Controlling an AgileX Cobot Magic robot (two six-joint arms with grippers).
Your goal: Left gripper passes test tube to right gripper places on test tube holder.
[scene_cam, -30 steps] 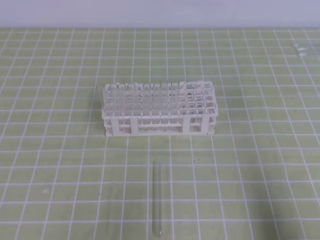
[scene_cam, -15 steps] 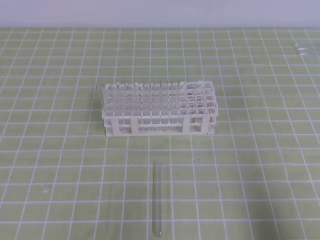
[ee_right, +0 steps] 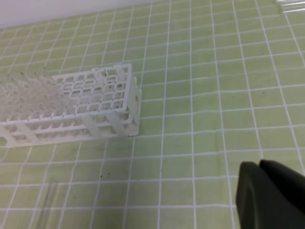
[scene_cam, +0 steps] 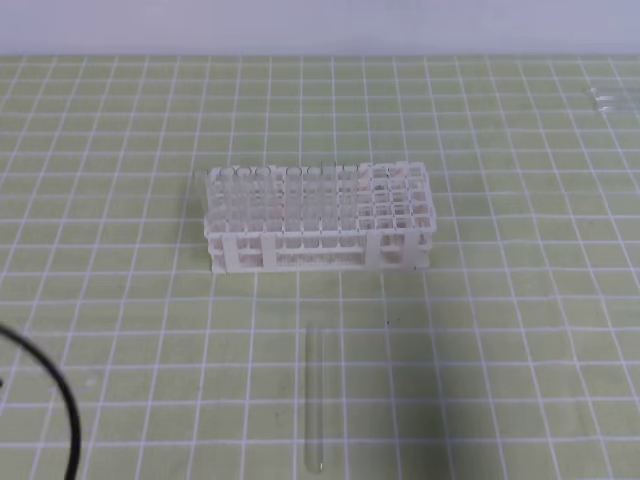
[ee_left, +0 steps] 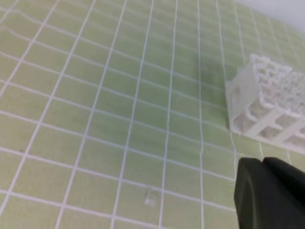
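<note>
- Black left gripper (ee_left: 269,193) shows only in our wrist view; we cannot tell whether its jaws are parted.
- Test tube (scene_cam: 316,400) lies flat, near of the test tube holder (scene_cam: 318,217); we should descend mid-tube, jaws straddling its width.
- Right gripper (ee_right: 271,195): likewise unclear, empty.

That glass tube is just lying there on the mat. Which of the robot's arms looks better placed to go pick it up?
Probably the left. A black cable has entered the overhead view at the lower left, on the left arm's side though well away from the test tube, which lies in front of the test tube holder. Nothing of the right arm shows there.
</note>
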